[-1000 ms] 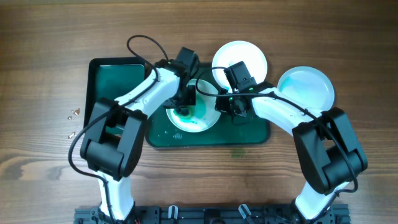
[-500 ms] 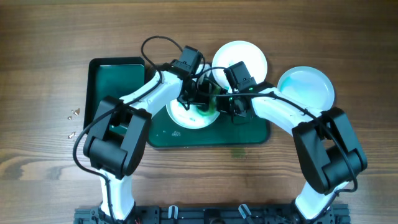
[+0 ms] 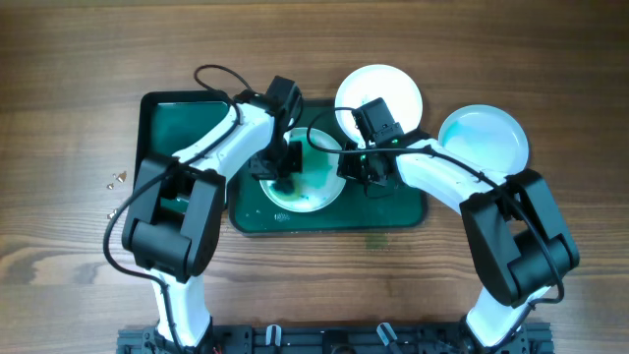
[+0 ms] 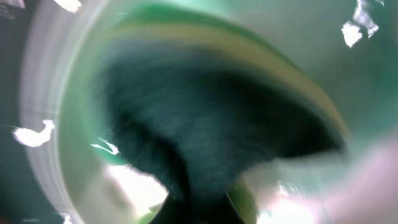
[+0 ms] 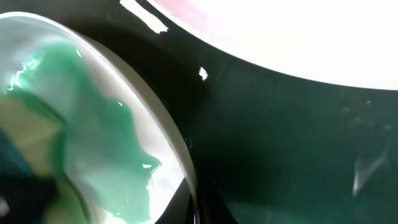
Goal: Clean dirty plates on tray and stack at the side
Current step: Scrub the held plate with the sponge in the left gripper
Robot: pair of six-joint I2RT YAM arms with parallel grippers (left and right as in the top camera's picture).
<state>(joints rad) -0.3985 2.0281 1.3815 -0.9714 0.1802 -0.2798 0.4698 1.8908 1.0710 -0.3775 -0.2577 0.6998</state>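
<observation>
A white plate (image 3: 313, 193) smeared with green lies in the middle of the large dark green tray (image 3: 393, 206). My left gripper (image 3: 280, 169) is over the plate's left part, shut on a dark green sponge (image 4: 205, 124) that presses on the plate (image 4: 56, 93); this view is blurred. At the plate's right edge my right gripper (image 3: 346, 167) is shut on the rim, which runs between its fingers (image 5: 194, 208). Green smear covers the plate (image 5: 93, 143) in the right wrist view. A second, clean plate (image 3: 378, 90) sits at the tray's far edge. The third plate (image 3: 484, 138) lies on the table to the right.
A smaller dark green tray (image 3: 182, 123) adjoins the large one on the left. A few small bits (image 3: 116, 179) lie on the wooden table left of it. In the right wrist view, bare tray floor (image 5: 280, 137) lies between the two plates.
My left gripper with the sponge has swept from the smeared plate's right side to its left side. The right gripper has kept its hold on the rim without moving.
</observation>
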